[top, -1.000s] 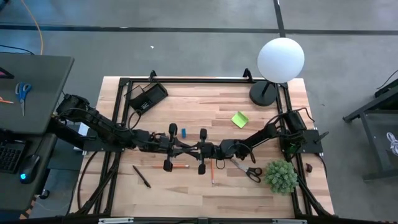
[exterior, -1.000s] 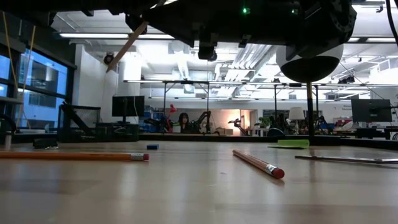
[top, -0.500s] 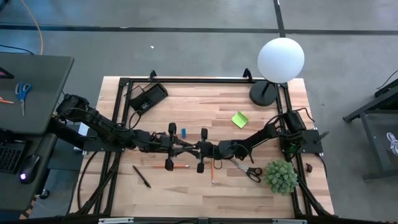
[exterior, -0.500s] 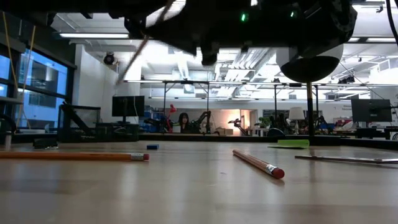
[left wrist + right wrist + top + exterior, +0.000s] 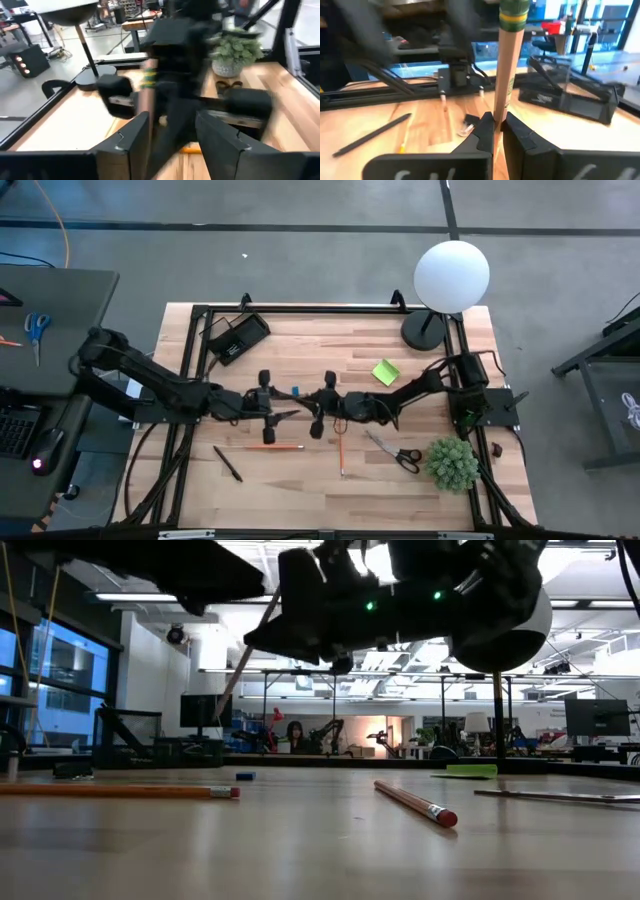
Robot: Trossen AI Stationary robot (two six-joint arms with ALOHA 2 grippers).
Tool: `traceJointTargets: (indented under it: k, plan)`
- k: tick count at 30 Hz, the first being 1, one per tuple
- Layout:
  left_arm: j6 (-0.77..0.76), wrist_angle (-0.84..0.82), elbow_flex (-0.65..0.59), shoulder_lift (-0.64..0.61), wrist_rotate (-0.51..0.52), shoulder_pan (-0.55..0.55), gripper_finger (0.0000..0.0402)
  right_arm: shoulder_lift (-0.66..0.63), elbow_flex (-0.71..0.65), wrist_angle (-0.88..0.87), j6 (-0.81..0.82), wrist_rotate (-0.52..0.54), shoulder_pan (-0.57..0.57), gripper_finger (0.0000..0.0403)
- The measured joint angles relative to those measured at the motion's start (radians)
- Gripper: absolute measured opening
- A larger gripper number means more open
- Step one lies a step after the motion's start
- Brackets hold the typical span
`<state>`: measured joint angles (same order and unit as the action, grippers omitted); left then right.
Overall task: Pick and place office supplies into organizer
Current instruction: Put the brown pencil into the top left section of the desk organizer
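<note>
both arms meet over the middle of the wooden desk (image 5: 330, 370); the right gripper (image 5: 495, 131) has its fingers clamped on a wooden pencil (image 5: 506, 65), which stands up between them in the right wrist view, its green-banded end away from the fingers; in the low view the same pencil slants in the air under the dark arms, clear of the desk; the left gripper (image 5: 172, 140) faces the right one from just beside it, its fingers apart with nothing seen between them.

on the desk lie the other supplies: an orange pencil (image 5: 283, 447) and a black pen (image 5: 227, 463) on the near left, a second orange pencil (image 5: 340, 456) near the middle, black-handled scissors (image 5: 393, 452) toward the right, a blue eraser (image 5: 294, 392) just behind the grippers, and a lime-green sticky-note pad (image 5: 385, 371) farther right; the organizer (image 5: 236, 337) sits at the far left corner, well apart from both grippers; what it holds cannot be told; a white globe lamp (image 5: 451, 276) stands at the far right corner and a small green plant (image 5: 451, 464) at the near right.
</note>
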<state>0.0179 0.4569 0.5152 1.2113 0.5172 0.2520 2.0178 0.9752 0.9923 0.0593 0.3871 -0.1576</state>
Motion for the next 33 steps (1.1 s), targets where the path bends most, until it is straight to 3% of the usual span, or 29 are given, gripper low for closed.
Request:
traceJointTargets:
  k: [5,9,19,27,30,33]
  plan:
    - [-0.050,-0.190,0.000,-0.116,0.018,-0.004,0.0143,0.000,0.000,-0.009,0.027,-0.044,0.028,0.0005]
    - [-0.050,-0.222,0.000,-0.125,0.025,-0.003,0.0135,0.000,0.036,-0.073,0.022,-0.057,0.022,0.0005]
    - [-0.052,-0.232,0.000,-0.117,0.019,-0.003,0.0128,0.000,0.318,-0.663,0.011,0.022,-0.012,0.0005]
    - [-0.075,-0.230,0.000,-0.116,0.108,-0.003,0.0125,-0.002,0.355,-0.682,0.010,0.052,-0.034,0.0008]
    - [-0.075,-0.233,0.000,-0.116,0.108,-0.003,0.0096,-0.002,0.355,-0.694,0.012,0.059,-0.034,0.0008]
    - [-0.064,-0.245,0.000,-0.116,0.106,-0.002,0.0035,-0.002,0.355,-0.695,0.012,0.061,-0.033,0.0017]
